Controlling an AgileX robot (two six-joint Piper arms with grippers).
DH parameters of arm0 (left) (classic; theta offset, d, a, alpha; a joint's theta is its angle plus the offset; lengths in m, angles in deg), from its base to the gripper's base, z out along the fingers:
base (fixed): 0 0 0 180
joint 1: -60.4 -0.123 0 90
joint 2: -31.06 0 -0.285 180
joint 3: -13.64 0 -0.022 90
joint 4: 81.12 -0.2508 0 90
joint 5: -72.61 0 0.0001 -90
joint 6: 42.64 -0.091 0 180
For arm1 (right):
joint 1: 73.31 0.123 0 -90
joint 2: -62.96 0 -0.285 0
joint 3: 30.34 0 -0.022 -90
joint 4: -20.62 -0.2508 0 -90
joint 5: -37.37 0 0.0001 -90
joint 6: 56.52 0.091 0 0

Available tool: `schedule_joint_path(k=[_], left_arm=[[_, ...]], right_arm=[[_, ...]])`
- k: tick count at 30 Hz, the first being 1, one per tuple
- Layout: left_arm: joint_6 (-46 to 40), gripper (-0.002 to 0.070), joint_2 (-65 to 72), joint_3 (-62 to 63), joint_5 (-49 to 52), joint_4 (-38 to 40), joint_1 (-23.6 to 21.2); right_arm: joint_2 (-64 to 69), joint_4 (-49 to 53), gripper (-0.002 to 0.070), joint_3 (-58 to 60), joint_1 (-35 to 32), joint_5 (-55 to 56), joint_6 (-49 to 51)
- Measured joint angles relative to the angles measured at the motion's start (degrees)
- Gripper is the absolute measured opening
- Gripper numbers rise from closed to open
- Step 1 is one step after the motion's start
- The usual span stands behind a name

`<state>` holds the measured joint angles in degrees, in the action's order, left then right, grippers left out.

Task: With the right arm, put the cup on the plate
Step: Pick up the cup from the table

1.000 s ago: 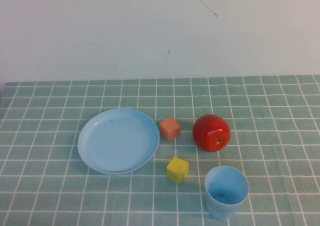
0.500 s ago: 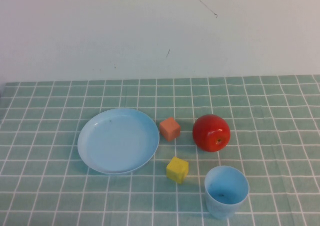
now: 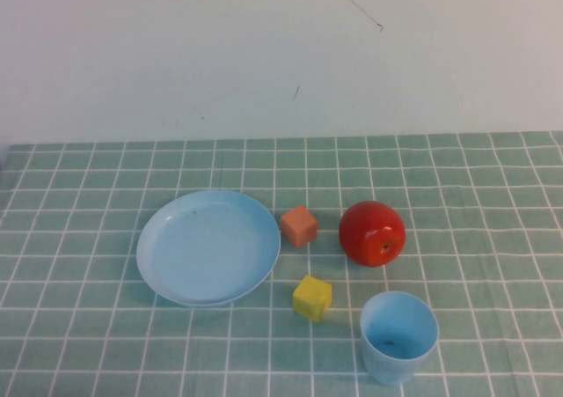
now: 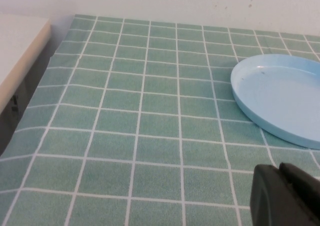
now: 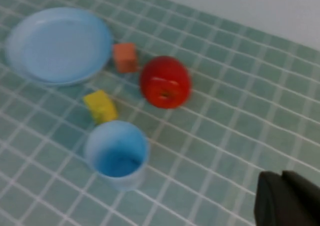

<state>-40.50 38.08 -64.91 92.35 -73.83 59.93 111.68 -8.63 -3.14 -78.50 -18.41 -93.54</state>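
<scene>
The light blue cup point(image 3: 398, 336) stands upright and empty at the front right of the table, in front of the red apple point(image 3: 372, 232). It also shows in the right wrist view point(image 5: 117, 155). The wide light blue plate point(image 3: 208, 247) lies empty left of centre, and shows in the right wrist view point(image 5: 59, 44) and the left wrist view point(image 4: 280, 96). Neither arm shows in the high view. My right gripper point(image 5: 281, 174) is shut and empty, well apart from the cup. My left gripper point(image 4: 279, 167) is shut and empty, a little way from the plate's rim.
An orange cube point(image 3: 300, 226) sits between plate and apple. A yellow cube point(image 3: 312, 297) sits between plate and cup. A green checked cloth point(image 3: 88, 327) covers the table, with a white wall behind. The table's left edge and a white surface point(image 4: 20, 45) show in the left wrist view.
</scene>
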Motion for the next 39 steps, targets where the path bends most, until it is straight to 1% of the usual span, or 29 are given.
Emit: schedule_joint_path(k=[2,4,6,8,10,12,17,22,24,28,30,32,35,36,39], left_arm=[[0.0,-0.0003,0.0,0.0,0.0,0.0,0.0],[0.0,-0.0003,0.0,0.0,0.0,0.0,0.0],[0.0,-0.0003,0.0,0.0,0.0,0.0,0.0],[0.0,-0.0003,0.0,0.0,0.0,0.0,0.0],[0.0,-0.0003,0.0,0.0,0.0,0.0,0.0],[0.0,-0.0003,0.0,0.0,0.0,0.0,0.0],[0.0,-0.0003,0.0,0.0,0.0,0.0,0.0],[0.0,-0.0003,0.0,0.0,0.0,0.0,0.0],[0.0,-0.0003,0.0,0.0,0.0,0.0,0.0],[0.0,-0.0003,0.0,0.0,0.0,0.0,0.0],[0.0,-0.0003,0.0,0.0,0.0,0.0,0.0],[0.0,-0.0003,0.0,0.0,0.0,0.0,0.0],[0.0,-0.0003,0.0,0.0,0.0,0.0,0.0],[0.0,-0.0003,0.0,0.0,0.0,0.0,0.0],[0.0,-0.0003,0.0,0.0,0.0,0.0,0.0]], right_arm=[[3.8,-7.24,-0.0002,-0.22,0.0,-2.08,-5.98],[8.07,-11.82,-0.0002,-0.53,0.0,-4.47,-9.13],[13.64,-14.16,-0.0002,-2.08,0.0,-8.54,-11.38],[19.26,-14.66,-0.0002,-4.31,1.62,-11.99,-12.72],[23.23,-12.91,-0.0002,-6.4,4.42,-12.92,-12.71],[25.77,-9.05,-0.0002,-8.64,8.95,-13.18,-10.61],[30.9,3.08,-0.0002,-13.15,20.71,-11.29,-0.5],[37.28,8.28,-0.0001,-15.66,28.51,-9.47,6.6],[40.84,10.41,0.0013,-17.06,31.35,-9.47,8.09],[47.82,16.35,0.009,-20.34,35.62,-8.17,12.2],[50.94,18.34,0.016,-22.34,36.31,-7.47,15.42],[54.27,19.32,0.025,-24.63,36.4,-6.83,17.75],[58.33,19.88,0.0354,-27.42,36.4,-6.58,18.83],[59.5,19.89,0.0372,-28.0,36.4,-6.58,18.94],[62.25,20.02,0.0393,-28.75,36.4,-6.22,19.16]])
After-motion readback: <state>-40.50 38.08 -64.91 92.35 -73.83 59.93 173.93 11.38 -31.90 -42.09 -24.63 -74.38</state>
